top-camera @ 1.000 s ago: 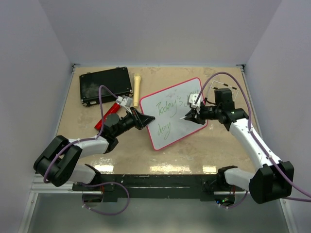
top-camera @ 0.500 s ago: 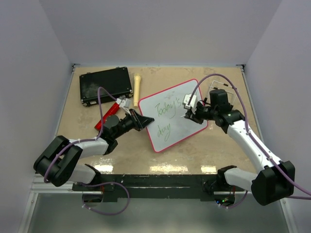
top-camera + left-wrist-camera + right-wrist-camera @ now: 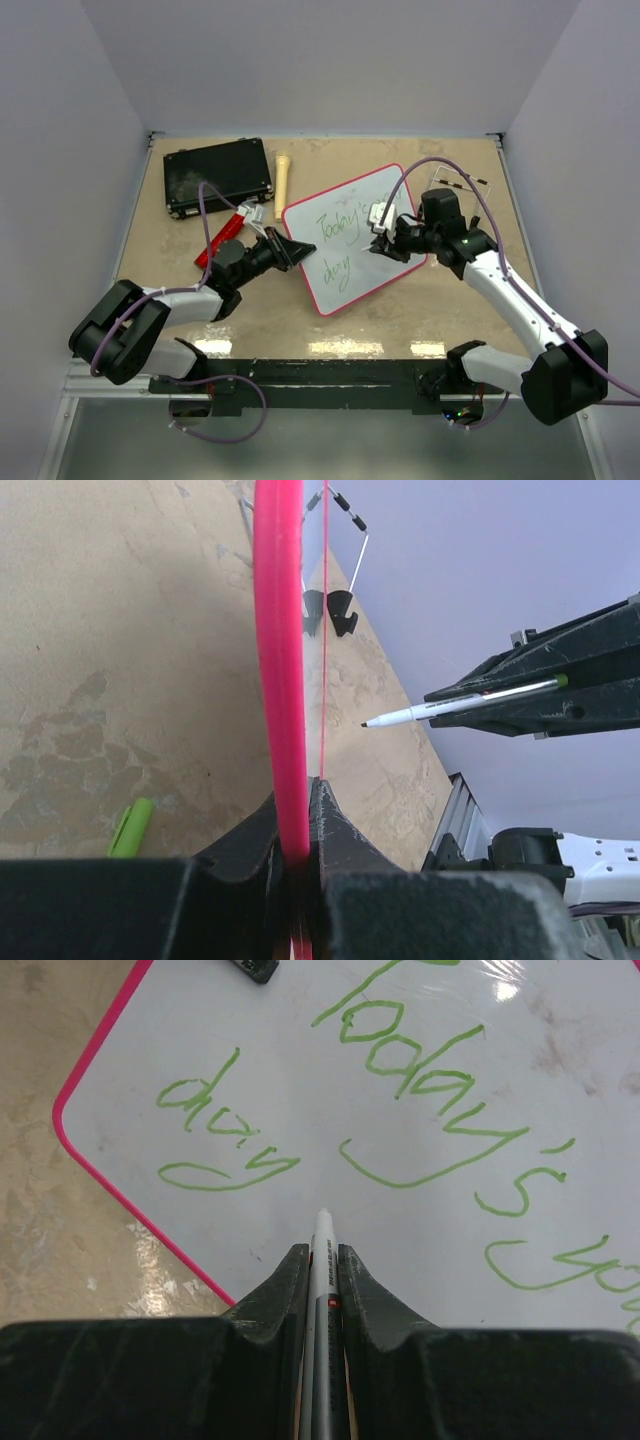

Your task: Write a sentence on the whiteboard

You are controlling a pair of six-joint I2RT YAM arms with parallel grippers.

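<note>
Right gripper (image 3: 383,243) has moved slightly left over the whiteboard (image 3: 372,272) since a second ago; the board has nudged left too.

Now: right fingers are clamped on the pen (image 3: 322,1260), tip over blank white just right of "day" and under "Today's". In the left wrist view the tip is clear of the surface, not touching.

Left gripper (image 3: 295,250) is pinched on the board's red rim at its left edge. The board is held up off the table by this gripper.

The sentence (image 3: 430,1090) is green, two lines, unfinished.

Risks:
- Board is held at one edge only, so pen pressure far from that grip could pivot it and leave wobbly strokes.
- Right fingers passing low over wet ink could smear it.
- The second line could run off the lower rim.

Only container: black case (image 3: 218,175), back left, lid down, contents not visible. Green cap (image 3: 130,828) lies loose on the table.
</note>
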